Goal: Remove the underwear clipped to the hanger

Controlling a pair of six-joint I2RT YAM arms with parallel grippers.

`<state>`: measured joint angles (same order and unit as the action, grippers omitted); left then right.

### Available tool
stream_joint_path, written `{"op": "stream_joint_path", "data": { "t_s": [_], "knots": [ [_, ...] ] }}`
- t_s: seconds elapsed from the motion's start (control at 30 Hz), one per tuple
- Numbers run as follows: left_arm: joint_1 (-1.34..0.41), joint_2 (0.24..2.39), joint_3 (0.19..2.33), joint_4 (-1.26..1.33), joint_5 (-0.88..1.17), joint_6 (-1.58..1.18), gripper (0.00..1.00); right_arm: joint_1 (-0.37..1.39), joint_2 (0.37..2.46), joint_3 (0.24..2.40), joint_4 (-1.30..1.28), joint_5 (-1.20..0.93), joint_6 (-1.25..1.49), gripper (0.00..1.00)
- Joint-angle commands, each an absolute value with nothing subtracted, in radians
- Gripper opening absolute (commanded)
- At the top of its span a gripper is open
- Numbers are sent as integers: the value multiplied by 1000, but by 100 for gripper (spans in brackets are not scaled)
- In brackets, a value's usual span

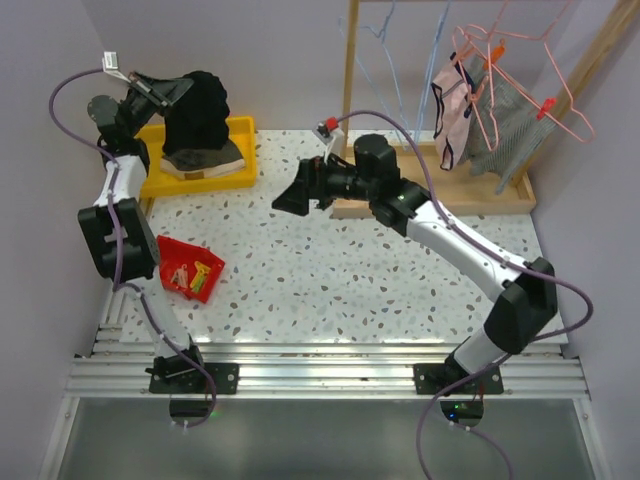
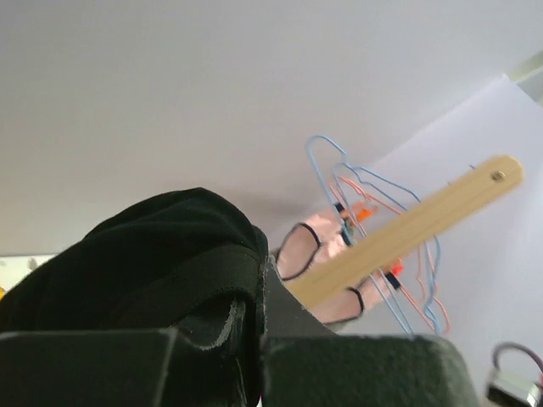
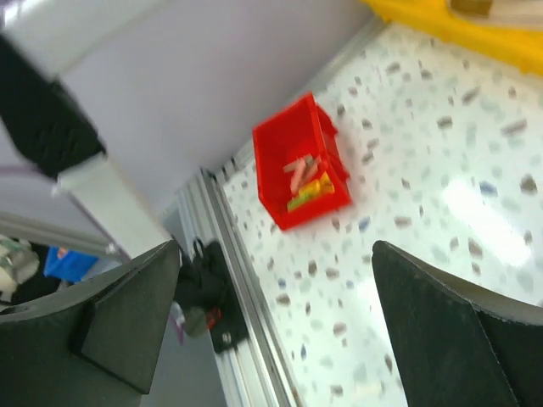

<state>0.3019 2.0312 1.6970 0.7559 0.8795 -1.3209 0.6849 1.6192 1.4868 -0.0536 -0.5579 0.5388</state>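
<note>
Lavender walls enclose a speckled terrazzo table (image 1: 330,270). At ten o'clock the left gripper (image 1: 175,92) is clamped on a black cloth garment (image 1: 200,115) hanging over the yellow plastic tray (image 1: 240,140). Pink and grey underwear (image 1: 452,112) hangs clipped to a pink wire hanger (image 1: 576,100) at two o'clock. The right gripper (image 1: 293,190) sits mid-table, fingers wide and empty. It likely reaches there next to unclip a piece.

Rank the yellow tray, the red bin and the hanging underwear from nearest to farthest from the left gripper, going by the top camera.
Measured from the left gripper:
1. Yellow tray: right beneath it, at the back left.
2. Red bin: further forward on the left side.
3. Hanging underwear: far across, at the back right.
</note>
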Motion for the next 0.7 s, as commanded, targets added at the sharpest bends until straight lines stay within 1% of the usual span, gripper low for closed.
{"op": "stream_joint_path", "data": {
  "t_s": [0.0,0.03,0.07,0.13,0.17,0.2,0.27,0.3,0.43,0.5,0.57,0.6,0.63,0.67],
  "knots": [
    [311,2188,1870,706,756,-1325,0,692,1476,1356,-204,-493,419,99],
    [311,2218,1900,689,740,-1325,0,692,1447,1301,-230,-480,410,99],
    [311,2242,1945,672,704,-1324,3,690,1422,1278,-245,-453,400,99],
    [310,2296,1971,615,667,-1304,15,692,1363,1229,-284,-428,380,99],
    [308,2305,1968,598,622,-1290,23,692,1347,1215,-288,-420,374,99],
    [305,2315,1961,574,600,-1263,39,692,1318,1189,-296,-407,370,99],
    [307,2322,1948,560,557,-1246,63,693,1301,1172,-304,-396,364,99],
    [305,2332,1948,549,552,-1238,100,692,1296,1167,-311,-381,357,99],
    [292,2315,1957,503,538,-1220,100,692,1281,1160,-337,-344,351,99],
    [287,2275,1959,392,520,-1172,100,692,1276,1160,-347,-319,353,99],
    [282,2240,1933,345,517,-1151,100,690,1278,1173,-382,-235,363,99],
    [281,2214,1943,190,508,-1114,100,690,1281,1184,-405,-186,382,99],
    [281,2210,1972,61,485,-1089,100,692,1287,1215,-469,-94,390,99],
    [281,2209,2043,-83,444,-1063,100,690,1296,1236,-507,-48,397,99]
  ]
}}
